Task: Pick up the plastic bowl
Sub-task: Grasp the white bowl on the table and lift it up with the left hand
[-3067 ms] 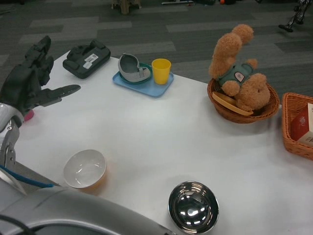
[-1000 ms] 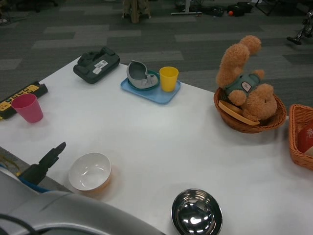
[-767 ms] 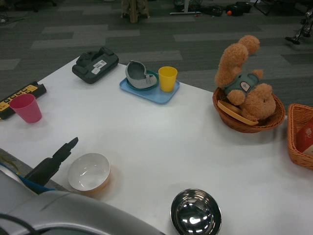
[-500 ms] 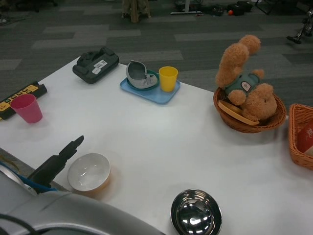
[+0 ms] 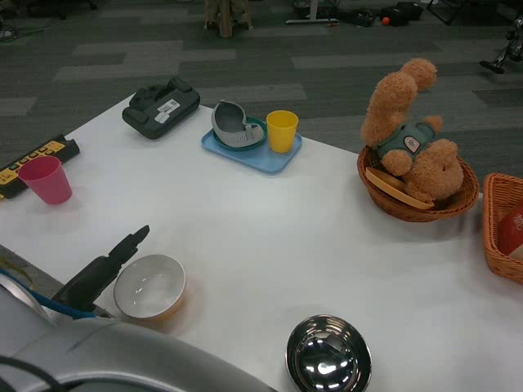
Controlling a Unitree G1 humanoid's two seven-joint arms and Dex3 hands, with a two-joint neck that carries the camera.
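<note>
One left hand (image 5: 98, 273) sits just beside the plastic bowl (image 5: 149, 287), which rests on the tabletop (image 5: 270, 237) near the steel bowl (image 5: 328, 356). Its fingers (image 5: 131, 242) hold nothing; how wide they spread cannot be told. A clumsy nudge could tip the light bowl. No writing can be read.

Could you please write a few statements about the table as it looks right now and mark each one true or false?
1. The plastic bowl stands upright on the white table. True.
2. The left hand is beside the plastic bowl, at its left rim. True.
3. The yellow cup stands in the wicker basket. False: it stands on the blue tray.
4. The teddy bear lies flat on the table. False: it sits in the round wicker basket.
5. The metal bowl is at the near edge. True.
</note>
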